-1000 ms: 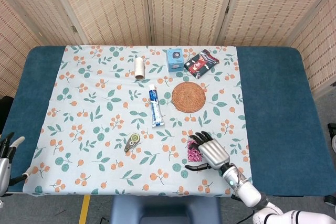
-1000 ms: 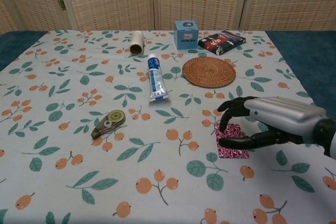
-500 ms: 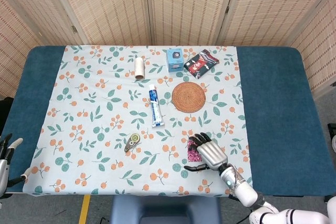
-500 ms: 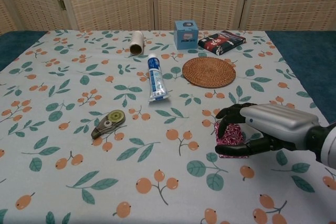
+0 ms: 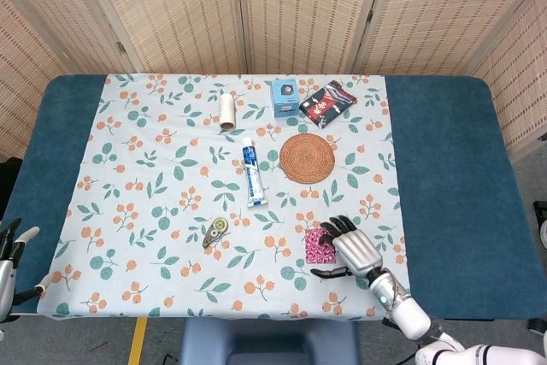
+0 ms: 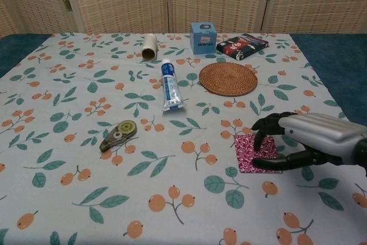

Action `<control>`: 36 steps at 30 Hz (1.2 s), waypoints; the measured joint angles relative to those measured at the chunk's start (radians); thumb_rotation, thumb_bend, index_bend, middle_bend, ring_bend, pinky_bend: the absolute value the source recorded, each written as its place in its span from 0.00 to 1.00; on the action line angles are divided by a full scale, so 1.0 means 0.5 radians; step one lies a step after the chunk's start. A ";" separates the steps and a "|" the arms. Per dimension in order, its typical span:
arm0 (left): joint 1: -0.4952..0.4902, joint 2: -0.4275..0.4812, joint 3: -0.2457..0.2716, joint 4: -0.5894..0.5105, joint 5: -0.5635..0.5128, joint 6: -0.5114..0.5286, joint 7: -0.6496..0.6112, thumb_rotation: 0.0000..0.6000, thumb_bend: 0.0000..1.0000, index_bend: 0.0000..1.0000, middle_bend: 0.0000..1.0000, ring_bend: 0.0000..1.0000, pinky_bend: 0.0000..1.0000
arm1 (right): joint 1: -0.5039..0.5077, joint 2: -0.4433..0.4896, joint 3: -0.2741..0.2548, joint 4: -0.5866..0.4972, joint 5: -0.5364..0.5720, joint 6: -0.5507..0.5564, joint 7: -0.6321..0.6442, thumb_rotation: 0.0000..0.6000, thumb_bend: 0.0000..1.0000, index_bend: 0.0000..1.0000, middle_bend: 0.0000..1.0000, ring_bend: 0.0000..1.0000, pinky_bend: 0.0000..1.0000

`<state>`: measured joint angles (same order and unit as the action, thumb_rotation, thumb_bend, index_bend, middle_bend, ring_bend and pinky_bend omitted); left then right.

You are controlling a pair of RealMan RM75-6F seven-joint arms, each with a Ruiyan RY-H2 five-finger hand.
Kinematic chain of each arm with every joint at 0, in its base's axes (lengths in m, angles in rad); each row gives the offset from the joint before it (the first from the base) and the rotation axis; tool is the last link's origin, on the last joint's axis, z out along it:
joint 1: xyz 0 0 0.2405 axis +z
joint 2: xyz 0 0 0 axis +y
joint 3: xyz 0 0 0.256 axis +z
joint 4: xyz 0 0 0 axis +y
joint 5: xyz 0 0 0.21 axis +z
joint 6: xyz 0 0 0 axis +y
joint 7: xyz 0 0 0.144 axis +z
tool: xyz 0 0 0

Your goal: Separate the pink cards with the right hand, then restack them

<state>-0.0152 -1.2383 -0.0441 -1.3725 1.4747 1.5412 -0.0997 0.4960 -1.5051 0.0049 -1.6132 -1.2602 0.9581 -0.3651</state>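
- Pink cards (image 5: 319, 246) (image 6: 251, 152): a small, partly spread stack with a dark pink-and-white pattern, lying flat on the floral cloth near the table's front edge, in front of the round woven coaster; its right edge is partly covered.

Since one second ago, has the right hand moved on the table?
Yes. The right hand has shifted to the robot's right, away from the correction tape, uncovering more of the pink cards.
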 measured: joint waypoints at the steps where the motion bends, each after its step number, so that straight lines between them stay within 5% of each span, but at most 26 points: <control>1: 0.000 0.001 -0.001 -0.001 -0.002 -0.001 0.001 1.00 0.26 0.21 0.06 0.12 0.00 | -0.007 0.015 -0.005 -0.009 0.004 0.006 0.003 0.11 0.18 0.31 0.15 0.00 0.00; 13: 0.000 0.003 -0.004 -0.013 0.004 0.004 0.010 1.00 0.26 0.22 0.06 0.12 0.00 | -0.092 0.182 -0.063 -0.111 -0.037 0.112 0.057 0.11 0.18 0.31 0.15 0.00 0.00; 36: 0.035 -0.003 0.003 0.033 -0.003 0.023 -0.038 1.00 0.26 0.22 0.06 0.12 0.00 | 0.038 -0.032 -0.020 -0.013 0.011 -0.003 -0.104 0.11 0.18 0.31 0.15 0.00 0.00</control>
<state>0.0024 -1.2398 -0.0425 -1.3561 1.4730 1.5525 -0.1189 0.5151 -1.5211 -0.0048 -1.6198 -1.2548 0.9567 -0.4170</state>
